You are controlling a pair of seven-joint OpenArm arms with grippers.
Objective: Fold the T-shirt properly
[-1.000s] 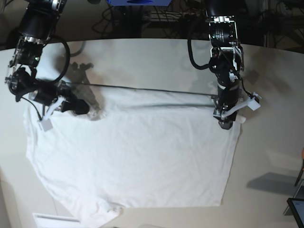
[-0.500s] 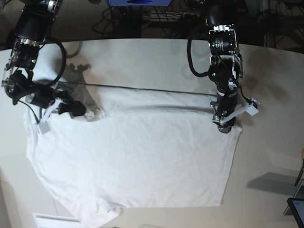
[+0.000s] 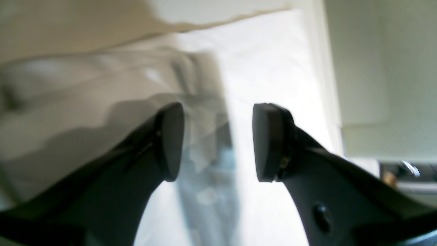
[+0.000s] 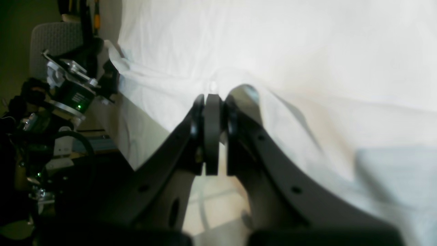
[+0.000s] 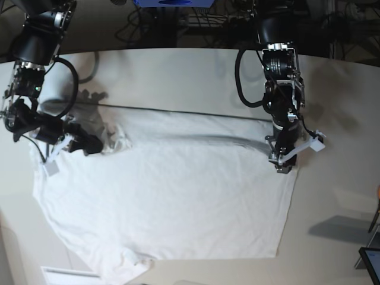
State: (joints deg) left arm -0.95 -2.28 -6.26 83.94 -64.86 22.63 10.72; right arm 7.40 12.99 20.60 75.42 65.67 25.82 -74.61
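From where I stand, the white T-shirt lies spread flat over most of the tabletop, its crumpled collar end farthest from me at about 1 o'clock and its near edge stretched across from 9 to 3 o'clock. The step in hand looks to be drawing that near edge up and over toward the far side. At 3 o'clock the right pincer is clenched tight, with a bunch of the cloth gathered at its tips; the right wrist view shows its pads pressed together where the fabric ridges up, so I judge it has a corner pinched. At 9 o'clock the left pincer is down at the other corner, but the left wrist view shows it standing released, cloth blurred beneath the gap and nothing gripped. To do this well, I'd say the left one should settle onto the hem and close on the top layer only before either arm lifts; then both should rise together and level, or the fold will skew.
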